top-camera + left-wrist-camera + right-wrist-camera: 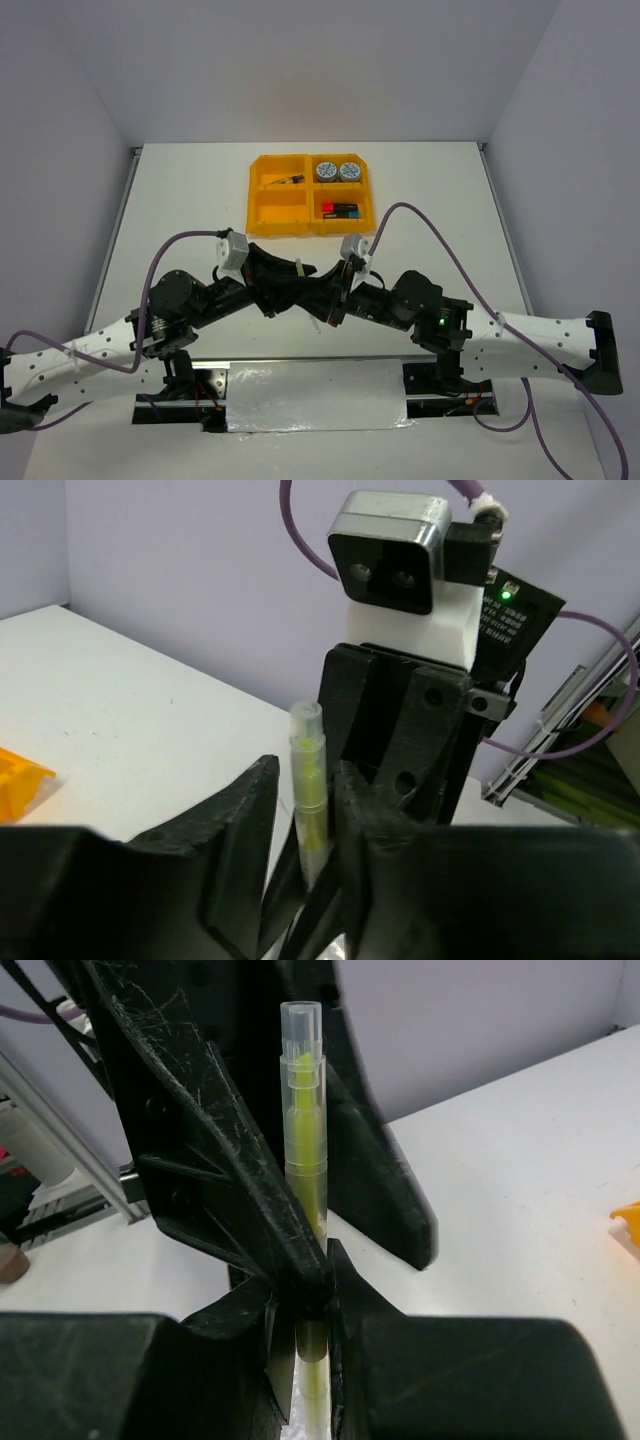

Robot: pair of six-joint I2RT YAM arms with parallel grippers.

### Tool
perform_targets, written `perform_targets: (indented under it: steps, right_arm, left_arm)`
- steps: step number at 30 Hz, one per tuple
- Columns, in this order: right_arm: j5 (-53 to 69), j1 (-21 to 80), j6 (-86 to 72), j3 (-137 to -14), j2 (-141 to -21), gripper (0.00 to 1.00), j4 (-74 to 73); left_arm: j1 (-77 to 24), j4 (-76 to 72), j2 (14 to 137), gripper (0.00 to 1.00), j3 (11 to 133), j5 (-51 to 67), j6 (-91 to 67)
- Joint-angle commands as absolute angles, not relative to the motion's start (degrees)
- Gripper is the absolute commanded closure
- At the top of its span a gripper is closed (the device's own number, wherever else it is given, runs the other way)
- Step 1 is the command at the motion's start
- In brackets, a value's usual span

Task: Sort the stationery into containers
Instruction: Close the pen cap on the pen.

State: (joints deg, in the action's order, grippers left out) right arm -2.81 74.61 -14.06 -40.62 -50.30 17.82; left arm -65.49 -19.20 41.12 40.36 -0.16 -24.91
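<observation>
White table (pixel 180 200) between plain pale lilac walls (pixel 300 60), seen from above. At its far middle sits an orange-yellow tray (pixel 256 195) split into four compartments, two by two. The far right compartment holds two round blue-and-white tape rolls (pixel 337 171), side by side. The near right one holds black highlighters (pixel 340 210) with red and blue caps, lying flat. The far left one holds a thin small item (pixel 288 181), too small to make out.

Well to the near side of the tray, the left arm (pixel 190 300) and right arm (pixel 420 300) reach inward and meet over the table's near half, their black ends crossing. Purple cables (pixel 420 215) loop over both.

Between the two arms is a thin pen (pixel 303 1110), well apart from the tray. It has a clear pale barrel with a yellow-green core, and a clear capped end that points away from the right wrist camera. The right jaws are clenched on the pen's lower part. The left jaws stand on either side of the same pen, further along it and very close to it; I cannot tell whether they press on it.

Seen from the left wrist, the right arm's silver camera (pixel 390 550) and its black mount sit above and to the right of the pen. A small green light (pixel 505 595) glows beside the camera.
</observation>
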Motion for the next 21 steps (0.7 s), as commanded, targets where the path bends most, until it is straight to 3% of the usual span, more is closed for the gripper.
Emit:
perform_targets:
  steps: [1,5,6,8,12,21]
  right_arm:
    - [-3.0,74.4,-14.7,-41.9,-49.0,1.00,21.0]
    - [-5.4,74.4,-14.6,-41.2,-47.8,1.00,20.1]
    - [-5.9,74.4,-14.5,-41.2,-47.7,1.00,19.8]
    - [-6.6,74.3,-14.2,-40.7,-47.3,1.00,19.2]
    - [-7.0,74.3,-14.5,-40.3,-47.7,1.00,18.6]
    - [-7.8,74.2,-14.1,-42.3,-50.0,1.00,17.2]
  left_arm:
    - [-65.8,-20.6,41.5,0.56,42.3,2.3,-22.0]
    - [-65.8,-19.3,40.0,0.23,42.2,0.4,-21.6]
    - [-65.8,-18.6,39.8,0.10,42.4,-0.9,-21.4]
    - [-65.8,-16.4,38.9,0.02,43.3,-6.4,-21.9]
    - [-65.8,-17.7,36.6,0.01,43.4,-9.0,-22.8]
    - [-65.8,-19.2,37.2,0.12,44.8,-7.0,-24.3]
